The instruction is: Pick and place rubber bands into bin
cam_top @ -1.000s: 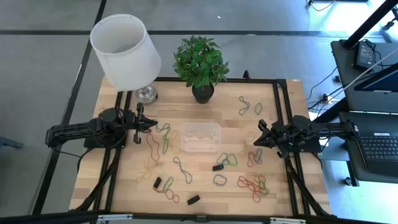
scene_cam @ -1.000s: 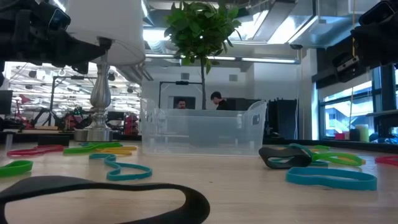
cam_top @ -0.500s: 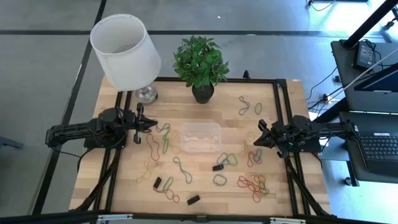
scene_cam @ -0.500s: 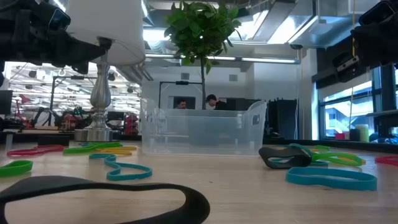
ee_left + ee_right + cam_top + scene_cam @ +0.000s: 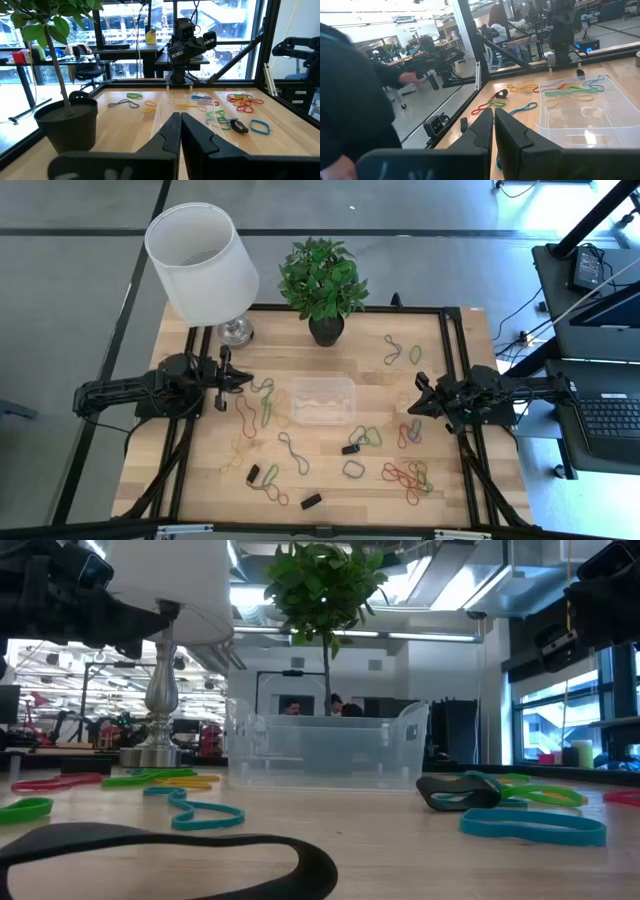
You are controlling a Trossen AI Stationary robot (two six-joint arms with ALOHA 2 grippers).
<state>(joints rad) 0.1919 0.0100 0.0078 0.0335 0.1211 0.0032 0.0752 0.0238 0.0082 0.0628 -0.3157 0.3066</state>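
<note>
The bin sits mid-desk and looks empty, with the bands scattered flat around it on every side. The left gripper is held left of the bin and the right gripper right of it, both with jaws closed on nothing. Such thin loops could be missed or slip out if jaws are lowered short of the wood, and tangled ones could be dragged along.

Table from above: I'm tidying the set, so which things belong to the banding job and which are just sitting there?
Job:
rubber bands, scattered on the table
clear bin, mid-table

Just sitting there:
lamp
potted plant
</note>
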